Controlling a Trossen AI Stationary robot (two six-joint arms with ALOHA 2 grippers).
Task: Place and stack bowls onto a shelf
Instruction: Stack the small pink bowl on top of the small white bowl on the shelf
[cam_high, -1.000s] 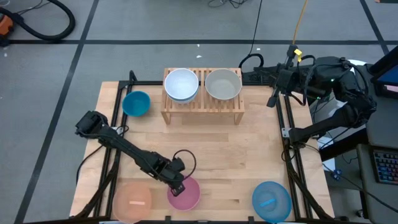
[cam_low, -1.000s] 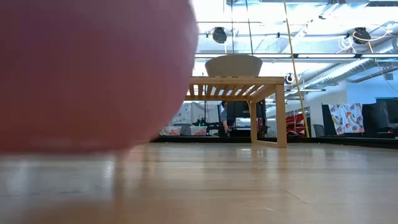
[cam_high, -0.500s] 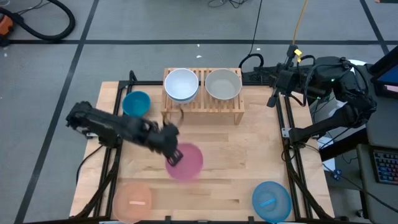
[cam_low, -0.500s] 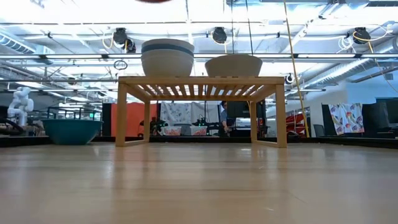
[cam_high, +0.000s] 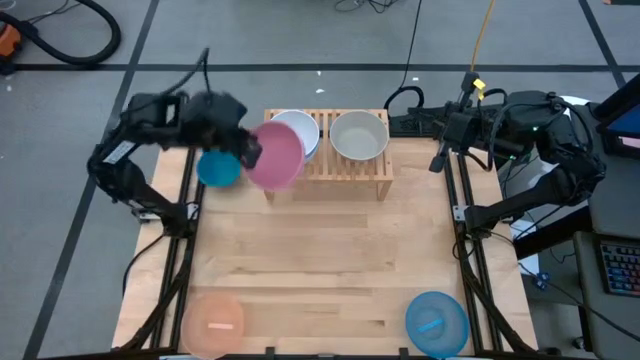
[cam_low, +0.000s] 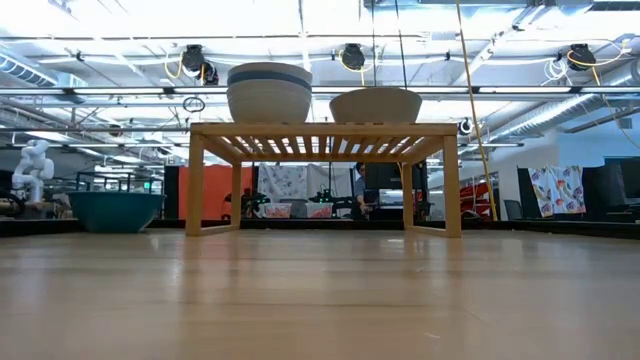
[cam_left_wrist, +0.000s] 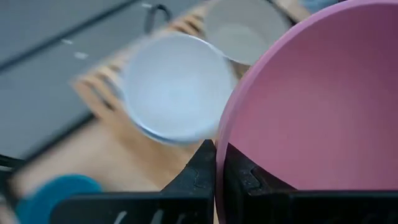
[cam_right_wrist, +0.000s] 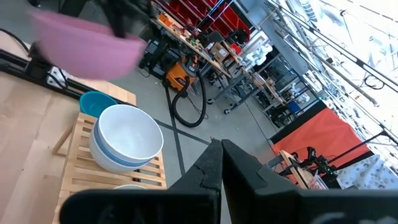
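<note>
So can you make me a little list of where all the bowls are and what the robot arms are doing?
pink bowl: held in the air by the left gripper, by the shelf's left end
shelf: white stack on the left, grey bowl on the right
teal bowl: on the table, left of the shelf
peach bowl: front left corner of the table
blue bowl: front right corner of the table
right arm: waiting off the table's right side, fingers together

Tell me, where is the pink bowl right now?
In the high view, the pink bowl is up in the air, held by the left gripper, just left of the white bowl on the shelf.
</note>
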